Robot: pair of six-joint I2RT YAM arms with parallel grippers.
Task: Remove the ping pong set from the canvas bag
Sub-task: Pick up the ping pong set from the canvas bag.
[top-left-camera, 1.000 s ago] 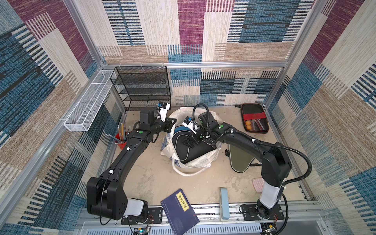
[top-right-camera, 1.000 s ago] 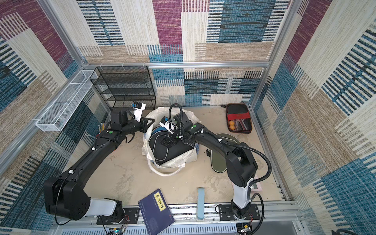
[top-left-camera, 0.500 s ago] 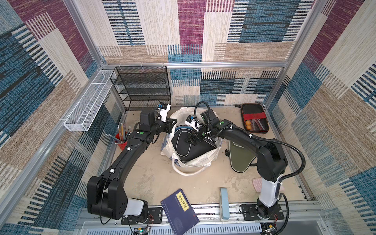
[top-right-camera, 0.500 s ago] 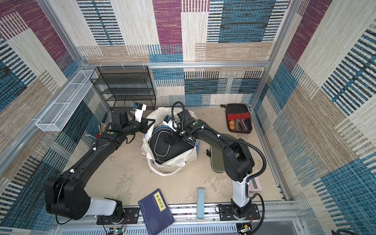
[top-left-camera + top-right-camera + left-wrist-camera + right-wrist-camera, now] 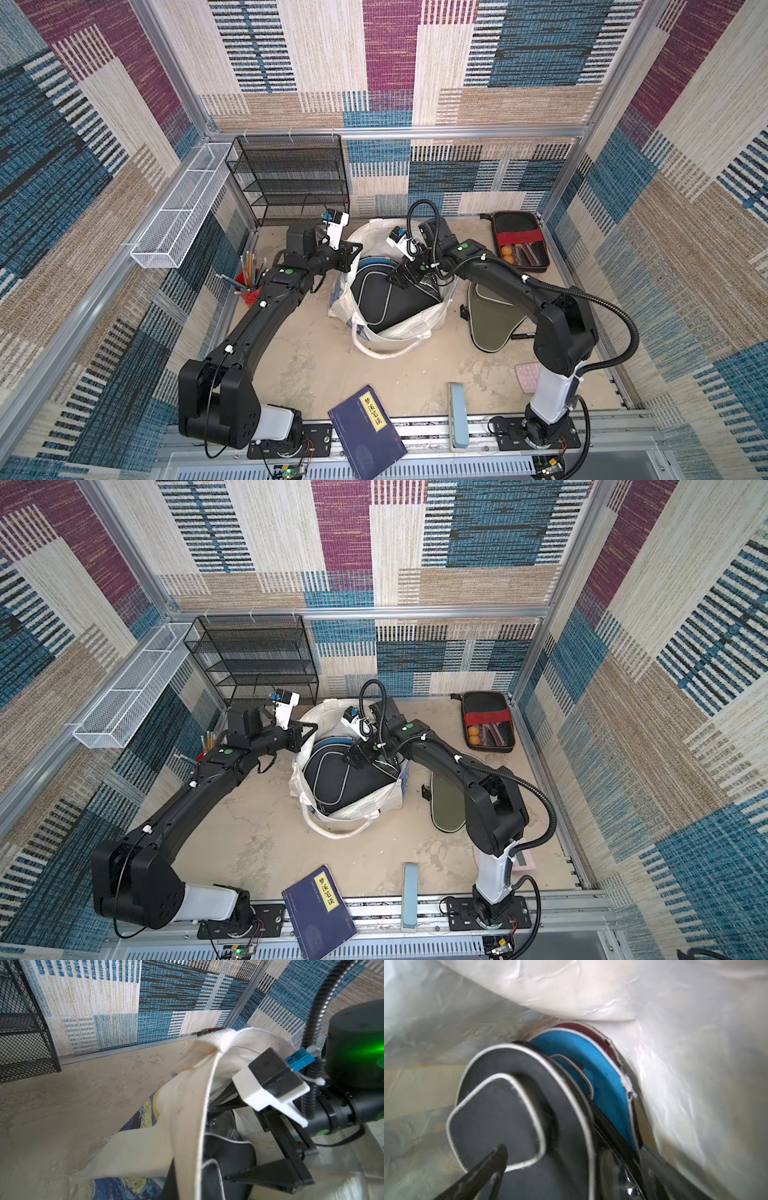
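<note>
1. Start with the black cover (image 5: 382, 297). It lies inside the bag (image 5: 415, 326), on top of the pile, with the blue cover (image 5: 593, 1064) and the maroon cover (image 5: 577, 1026) stacked behind it toward the bag's far wall.
2. Your right gripper (image 5: 397, 279) is down in the bag's mouth with its jaws spread wide and nothing between them. One finger (image 5: 496, 1159) hovers over the black cover's face. The other seems to run along its edge, next to the blue cover, though the blur leaves that unsure.
3. Close on the black cover alone. Take it across its piped edge, and check that neither the blue cover nor the bag's shiny lining is caught in the bite.
4. Your left gripper (image 5: 354, 254) is clamped on the bag's rim, on the side away from your right arm. Hold that grip firm and low, so the mouth gapes and the bag does not rise with the cover.
5. Draw the cover straight out through the bag's mouth. A sideways drag would likely snag cloth or tip the bag.
6. Set it on the surface (image 5: 316, 353) outside the bag, near the olive cover (image 5: 494, 320), which lies just beside the bag. The black case (image 5: 519, 243) lies farther from the bag.
</note>
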